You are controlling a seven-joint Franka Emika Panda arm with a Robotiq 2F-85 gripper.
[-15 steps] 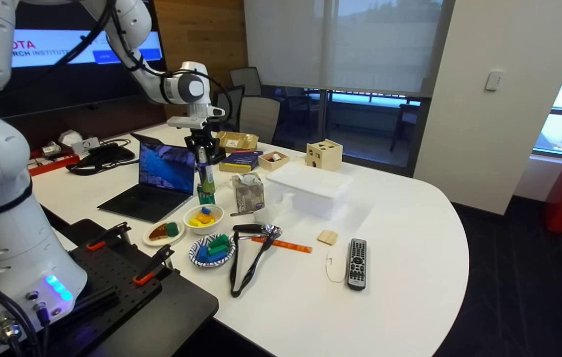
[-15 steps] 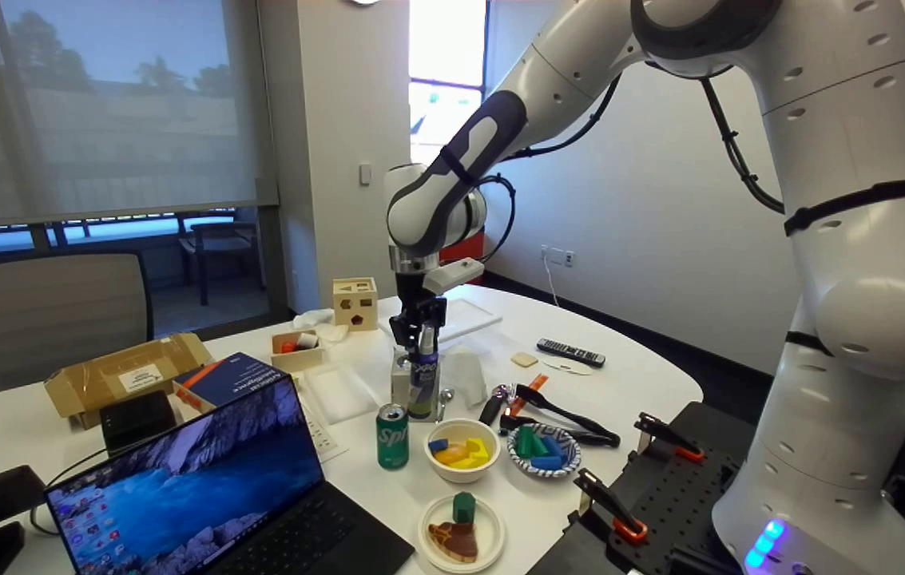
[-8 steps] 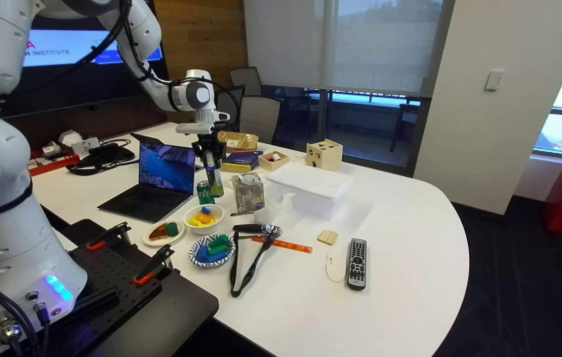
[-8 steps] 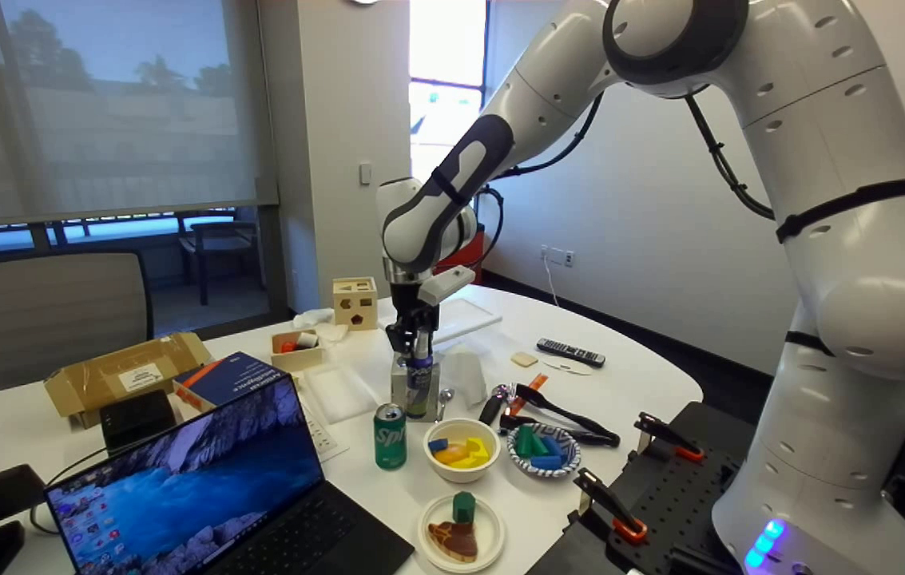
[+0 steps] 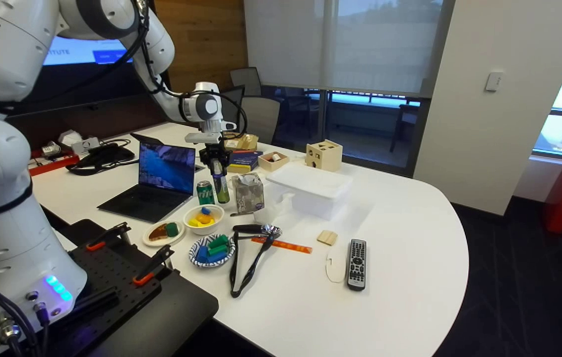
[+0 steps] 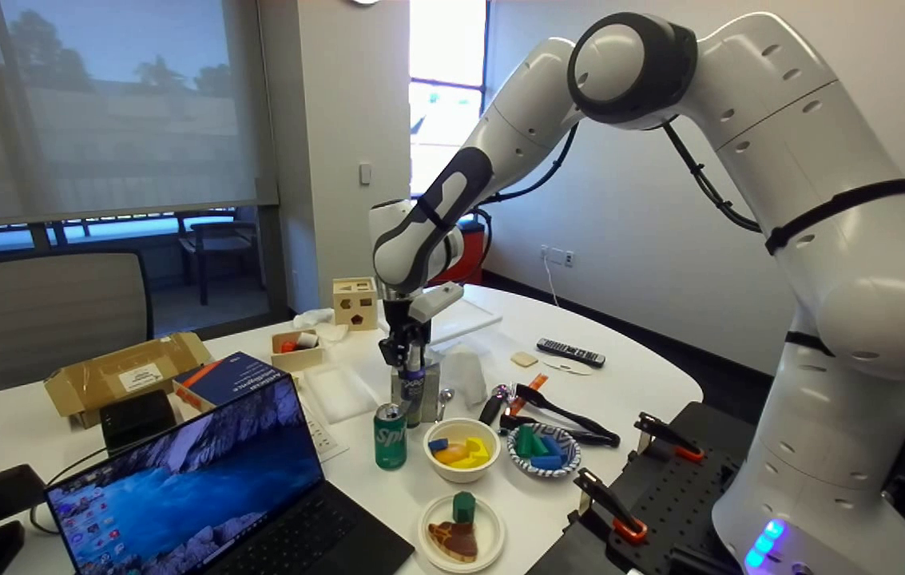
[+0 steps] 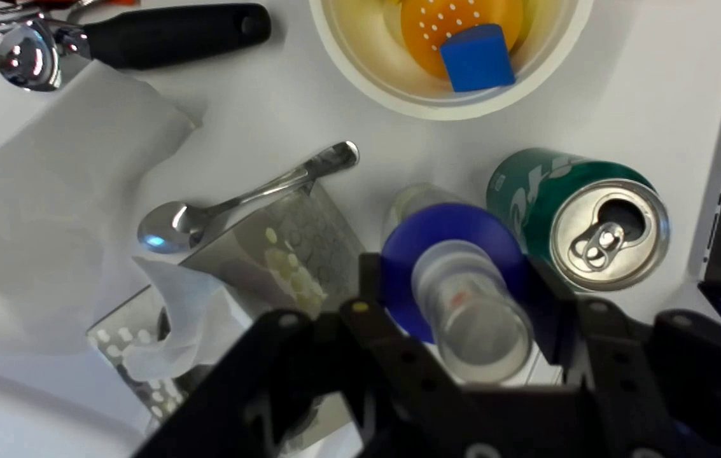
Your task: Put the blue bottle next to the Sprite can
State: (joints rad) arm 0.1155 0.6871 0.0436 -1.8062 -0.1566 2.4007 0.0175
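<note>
We saw the gripper (image 7: pixel 460 296) with its jaws pinching the blue bottle (image 5: pixel 221 187) near its top, the long axis running down from them, nearly upright. In the wrist view, the Sprite can (image 7: pixel 580 219) stood just right of the jaws, a tissue box (image 7: pixel 293 254) left. Beneath lay the white table (image 5: pixel 409 233); we could not tell whether the bottle touched it. Room looked tight, we judged.

Bottle (image 7: pixel 452 270) in pincer (image 7: pixel 459 289) beside can (image 7: pixel 580 219)
</note>
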